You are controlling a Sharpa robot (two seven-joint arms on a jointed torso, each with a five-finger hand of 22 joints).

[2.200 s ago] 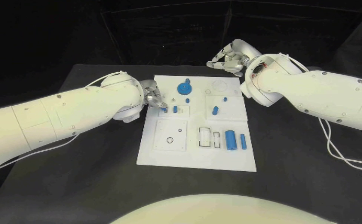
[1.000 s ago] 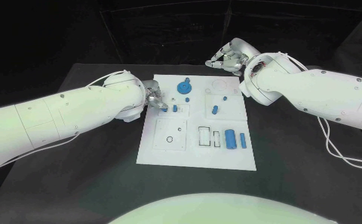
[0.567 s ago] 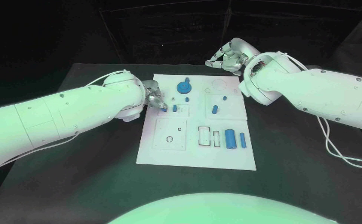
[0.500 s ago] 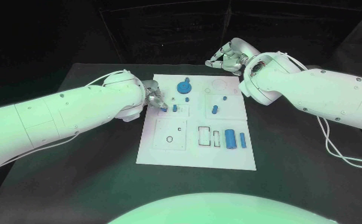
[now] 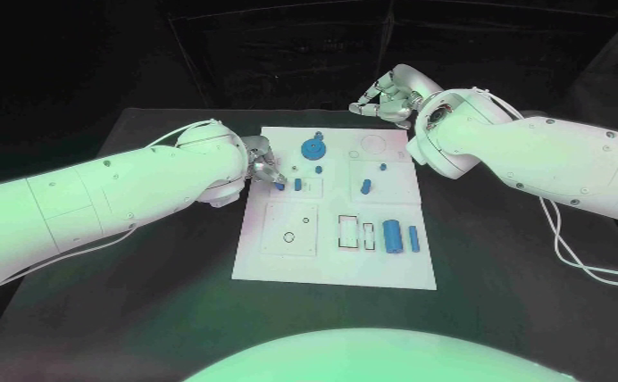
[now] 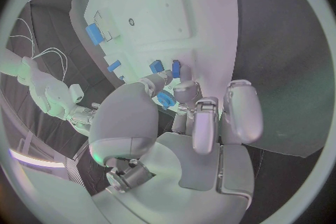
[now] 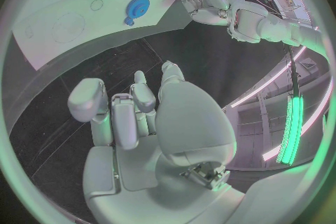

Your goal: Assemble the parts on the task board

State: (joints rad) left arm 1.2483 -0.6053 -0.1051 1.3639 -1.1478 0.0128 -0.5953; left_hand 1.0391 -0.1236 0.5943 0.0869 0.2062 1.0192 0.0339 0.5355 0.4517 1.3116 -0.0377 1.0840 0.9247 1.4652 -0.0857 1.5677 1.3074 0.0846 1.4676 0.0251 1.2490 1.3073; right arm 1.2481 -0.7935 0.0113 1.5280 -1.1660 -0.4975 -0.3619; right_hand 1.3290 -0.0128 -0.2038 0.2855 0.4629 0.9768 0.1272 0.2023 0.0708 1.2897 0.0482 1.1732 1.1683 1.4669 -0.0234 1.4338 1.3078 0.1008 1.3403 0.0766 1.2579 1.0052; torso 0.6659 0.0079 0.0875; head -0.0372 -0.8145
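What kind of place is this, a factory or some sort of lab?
Most likely a robot test lab or demo booth, not a factory. A lone white rectangular task board with small blue parts lies on a black table, dark curtains hang behind it, and the right wrist view shows coloured light strips.

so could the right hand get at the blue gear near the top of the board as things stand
Probably yes. The right hand hovers off the task board's far edge with nothing in it, and the blue gear lies exposed with nothing over it. The left hand works just below the gear, so it could crowd the approach.
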